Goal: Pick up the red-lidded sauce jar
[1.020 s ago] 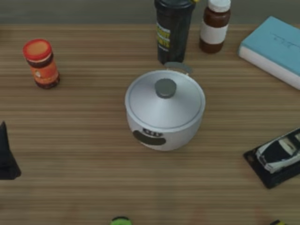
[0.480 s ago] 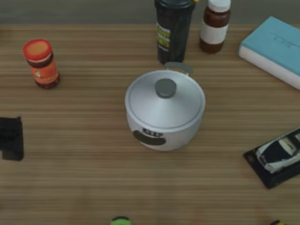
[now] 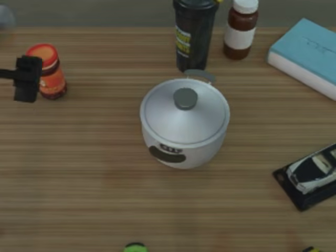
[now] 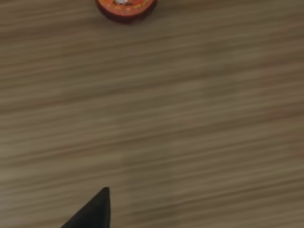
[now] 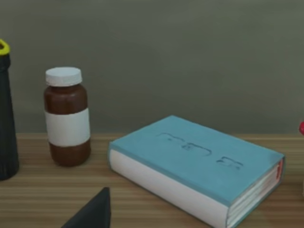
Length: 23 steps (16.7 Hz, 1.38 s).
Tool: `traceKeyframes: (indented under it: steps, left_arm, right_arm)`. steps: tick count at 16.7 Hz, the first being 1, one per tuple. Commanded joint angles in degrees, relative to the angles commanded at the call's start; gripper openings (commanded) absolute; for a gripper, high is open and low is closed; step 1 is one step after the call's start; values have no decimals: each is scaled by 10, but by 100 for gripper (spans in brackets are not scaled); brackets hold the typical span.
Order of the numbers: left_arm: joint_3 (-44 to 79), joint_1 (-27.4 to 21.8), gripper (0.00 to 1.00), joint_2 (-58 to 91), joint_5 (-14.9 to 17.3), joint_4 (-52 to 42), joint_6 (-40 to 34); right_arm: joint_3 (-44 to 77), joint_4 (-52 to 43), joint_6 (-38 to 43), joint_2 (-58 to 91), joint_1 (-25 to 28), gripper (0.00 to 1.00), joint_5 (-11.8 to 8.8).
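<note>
A: Red-orange lid, orange label, dark contents: item one, the red-lidded sauce jar [image 3: 47, 71], upright at the far left of the tabletop [image 3: 105, 199] in the top view. My left gripper [image 3: 27, 79] shows as a dark block overlapping the jar's left edge; whether its jaws are spread or pressed together, I cannot tell.

B: Neighbours?

A: Silver pot [image 3: 184, 122] at centre, well apart. Black shaker [image 3: 193, 32], brown bottle [image 3: 240, 29], blue book [image 3: 307, 52] and toy car [image 3: 314, 173] farther right. None crowd the jar.

B: Left wrist view?

A: Jar base [image 4: 126, 6] only, at the frame's edge, bare wood elsewhere, one dark jaw tip near the opposite edge. Judgement: the jar is not yet between the jaws. I would centre on it, come in level at the label, below the lid, and close gently so it does not tip.

B: Right wrist view?

A: Bottle, book, shaker edge. Right arm parked off the top view; its jaw state I cannot tell.
</note>
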Motion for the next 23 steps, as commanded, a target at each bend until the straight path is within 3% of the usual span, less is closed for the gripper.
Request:
traceKeyframes:
  steps: [7,13,17,23]
  left_arm:
    - [369,5,100,347,-7,-156,31]
    - [617,14,100,562,-24,-234,52]
    - [696,19,100,632,-32,-256,60]
    - [701,16,100,637,-32,-257,60]
  right_arm:
    - [0,0,0,0,0,100,0]
    - [0,0,0,0,0,100,0]
    - [0,0,0,0,0,100,0]
    - [0,0,0,0,0,100,0]
